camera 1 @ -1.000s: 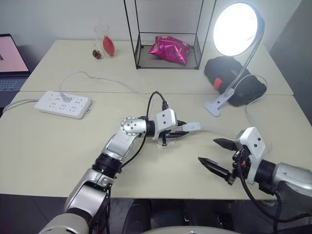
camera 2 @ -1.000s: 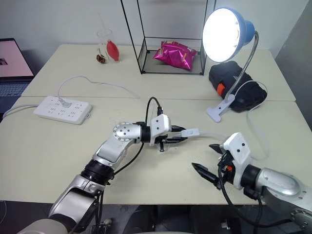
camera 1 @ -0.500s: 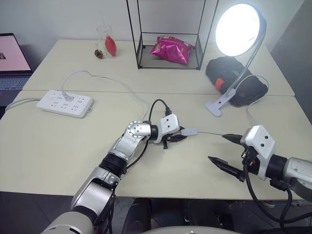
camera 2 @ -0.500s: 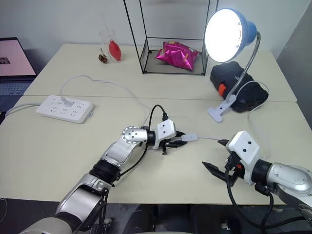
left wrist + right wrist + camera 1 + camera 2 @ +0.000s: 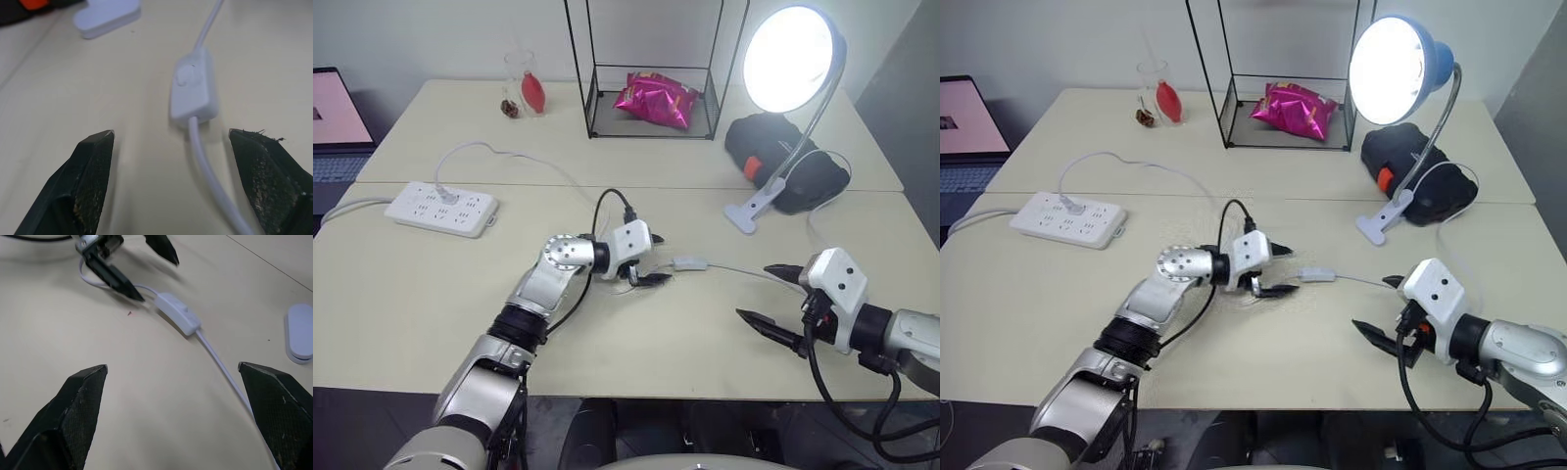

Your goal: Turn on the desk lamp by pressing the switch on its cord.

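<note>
Just beyond the left jaws, the switch

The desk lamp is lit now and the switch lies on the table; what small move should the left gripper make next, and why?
Probably draw the left gripper back, away from the switch. The desk lamp shines brightly, so the press looks done. The left gripper's jaws stand open, the switch lies free on the table just beyond them, and the cord runs between the fingers, so a straight retreat should avoid snagging it.
</note>
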`<state>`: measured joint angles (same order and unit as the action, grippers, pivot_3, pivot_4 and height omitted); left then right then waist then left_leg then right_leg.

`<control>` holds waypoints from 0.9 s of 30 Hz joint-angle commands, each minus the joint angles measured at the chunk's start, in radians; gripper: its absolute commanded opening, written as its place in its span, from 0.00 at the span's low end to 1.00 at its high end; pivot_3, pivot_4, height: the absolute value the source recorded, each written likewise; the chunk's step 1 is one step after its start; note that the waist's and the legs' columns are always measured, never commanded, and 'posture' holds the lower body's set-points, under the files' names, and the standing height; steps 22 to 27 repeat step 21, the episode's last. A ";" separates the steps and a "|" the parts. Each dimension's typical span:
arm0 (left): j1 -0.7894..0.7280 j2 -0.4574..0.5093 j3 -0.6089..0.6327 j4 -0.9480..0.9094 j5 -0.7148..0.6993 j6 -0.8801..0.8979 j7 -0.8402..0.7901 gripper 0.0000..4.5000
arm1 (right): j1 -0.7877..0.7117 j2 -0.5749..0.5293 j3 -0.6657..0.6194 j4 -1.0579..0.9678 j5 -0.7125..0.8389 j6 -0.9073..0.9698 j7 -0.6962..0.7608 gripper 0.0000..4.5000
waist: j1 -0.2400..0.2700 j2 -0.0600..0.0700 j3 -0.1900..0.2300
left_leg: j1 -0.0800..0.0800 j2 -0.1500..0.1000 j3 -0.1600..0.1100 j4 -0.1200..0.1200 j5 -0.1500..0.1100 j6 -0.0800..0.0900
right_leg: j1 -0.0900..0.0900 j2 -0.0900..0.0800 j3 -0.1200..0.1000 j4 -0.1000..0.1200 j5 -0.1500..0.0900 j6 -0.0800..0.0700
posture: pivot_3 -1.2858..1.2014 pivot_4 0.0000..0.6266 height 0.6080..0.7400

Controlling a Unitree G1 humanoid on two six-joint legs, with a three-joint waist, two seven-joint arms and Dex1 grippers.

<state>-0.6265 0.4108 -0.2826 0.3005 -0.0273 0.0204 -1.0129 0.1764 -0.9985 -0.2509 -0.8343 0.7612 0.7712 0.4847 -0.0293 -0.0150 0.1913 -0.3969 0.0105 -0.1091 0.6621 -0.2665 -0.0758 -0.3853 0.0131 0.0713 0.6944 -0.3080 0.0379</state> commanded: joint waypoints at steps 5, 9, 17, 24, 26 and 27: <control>0.049 0.159 0.166 -0.335 -0.134 0.247 -0.013 0.86 | -0.021 0.001 -0.030 0.057 -0.102 -0.086 0.092 1.00 | -0.004 0.000 0.000 | 0.000 0.001 0.000 -0.001 0.000 0.000 | 0.000 0.000 0.000 0.000 0.000 0.000 | 0.52 0.24 1.00; 0.156 0.280 0.254 -0.480 -0.222 0.373 -0.052 0.86 | -0.015 -0.006 -0.067 0.113 -0.162 -0.155 0.157 1.00 | -0.004 0.000 0.000 | 0.001 0.001 0.000 -0.001 0.000 0.000 | 0.000 0.000 0.000 0.000 0.000 0.000 | 0.52 0.24 1.00; 0.276 0.396 0.394 -0.595 -0.350 0.561 -0.026 0.86 | -0.070 -0.021 -0.094 0.191 -0.182 -0.204 0.276 1.00 | 0.003 0.000 0.000 | 0.001 0.001 0.000 0.000 0.000 0.000 | 0.000 -0.001 -0.001 0.000 0.000 0.000 | 0.52 0.24 1.00; 0.301 0.397 0.413 -0.628 -0.384 0.609 0.008 0.86 | -0.099 -0.029 -0.071 0.247 -0.210 -0.222 0.327 1.00 | 0.001 0.000 0.000 | 0.001 0.001 0.001 0.000 0.000 0.000 | 0.000 -0.001 0.000 0.000 0.000 0.000 | 0.52 0.24 1.00; 0.301 0.397 0.413 -0.628 -0.384 0.609 0.008 0.86 | -0.099 -0.029 -0.071 0.247 -0.210 -0.222 0.327 1.00 | 0.001 0.000 0.000 | 0.001 0.001 0.001 0.000 0.000 0.000 | 0.000 -0.001 0.000 0.000 0.000 0.000 | 0.52 0.24 1.00; 0.301 0.397 0.413 -0.628 -0.384 0.609 0.008 0.86 | -0.099 -0.029 -0.071 0.247 -0.210 -0.222 0.327 1.00 | 0.001 0.000 0.000 | 0.001 0.001 0.001 0.000 0.000 0.000 | 0.000 -0.001 0.000 0.000 0.000 0.000 | 0.52 0.24 1.00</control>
